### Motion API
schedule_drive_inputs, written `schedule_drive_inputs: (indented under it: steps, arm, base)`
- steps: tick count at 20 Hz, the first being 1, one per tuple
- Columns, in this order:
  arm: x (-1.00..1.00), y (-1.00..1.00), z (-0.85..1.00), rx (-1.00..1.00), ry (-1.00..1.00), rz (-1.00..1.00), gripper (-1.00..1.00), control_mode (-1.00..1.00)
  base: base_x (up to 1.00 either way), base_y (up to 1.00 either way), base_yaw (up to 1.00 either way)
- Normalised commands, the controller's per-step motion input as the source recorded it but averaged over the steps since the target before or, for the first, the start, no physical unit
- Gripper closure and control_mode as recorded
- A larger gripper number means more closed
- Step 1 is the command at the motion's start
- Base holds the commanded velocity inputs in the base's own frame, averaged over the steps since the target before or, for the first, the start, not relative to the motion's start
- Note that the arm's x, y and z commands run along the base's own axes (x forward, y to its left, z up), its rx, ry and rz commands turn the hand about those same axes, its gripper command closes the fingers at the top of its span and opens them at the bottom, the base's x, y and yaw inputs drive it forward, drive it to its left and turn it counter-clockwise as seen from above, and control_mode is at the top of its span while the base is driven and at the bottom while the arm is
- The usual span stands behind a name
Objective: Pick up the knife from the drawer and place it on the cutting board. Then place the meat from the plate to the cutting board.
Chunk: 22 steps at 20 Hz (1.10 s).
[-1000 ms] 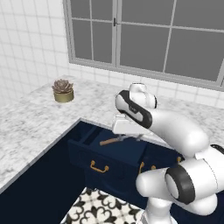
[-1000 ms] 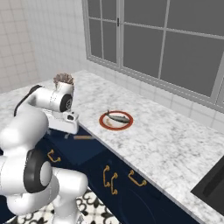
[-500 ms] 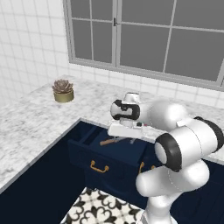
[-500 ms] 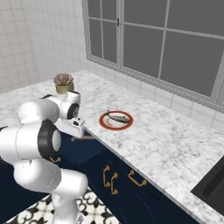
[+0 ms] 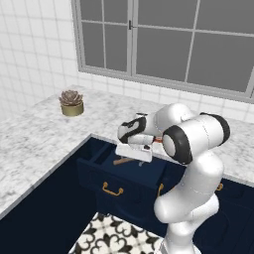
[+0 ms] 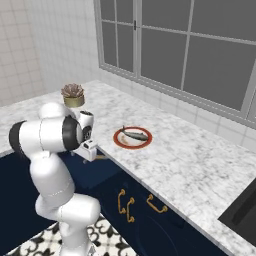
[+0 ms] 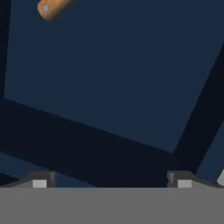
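The navy drawer (image 5: 130, 179) stands pulled open under the counter, its brass handle (image 5: 113, 189) on the front. Inside it lies the knife, whose light brown wooden handle (image 5: 121, 160) shows beside my hand; the blade is hidden. My gripper (image 5: 133, 156) hangs open just above the drawer, a little to the right of the handle. In the hand view the handle's end (image 7: 54, 7) sits at the top left, well off from my gripper (image 7: 110, 179), over the drawer's floor (image 7: 113, 74). The grey-silver meat (image 6: 136, 134) lies on the red-rimmed plate (image 6: 119, 141). The cutting board is out of view.
A potted succulent (image 5: 72, 102) stands at the back left of the marble counter (image 6: 190, 165). Navy cabinet doors with brass handles (image 6: 126, 206) run below the counter. A dark sink (image 6: 244, 216) cuts in at the far right. A window fills the back wall.
The arm has folded and swung, turning the hand down over the open drawer. The knife, plate and meat have not moved.
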Motion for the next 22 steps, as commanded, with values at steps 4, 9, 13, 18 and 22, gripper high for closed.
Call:
schedule_drive_inputs:
  steps: [4, 9, 13, 18, 22]
  arm:
    - [0.47, 0.23, -0.39, -0.15, 0.00, -0.17, -1.00, -1.00]
    - [0.40, 0.16, -0.41, -0.13, 0.00, -0.11, -1.00, -1.00]
    - [0.28, 0.04, -0.38, -0.10, -0.01, -0.02, -1.00, -1.00]
    - [0.07, 0.01, -0.11, -0.03, -0.02, 0.00, -1.00, -1.00]
    - [0.03, 0.00, -0.15, 0.00, 0.00, 0.00, -1.00, -1.00]
  base:
    - [0.00, 0.00, 0.00]
    - [0.00, 0.00, 0.00]
    - [0.00, 0.00, 0.00]
    - [0.00, 0.00, 0.00]
    - [0.00, 0.00, 0.00]
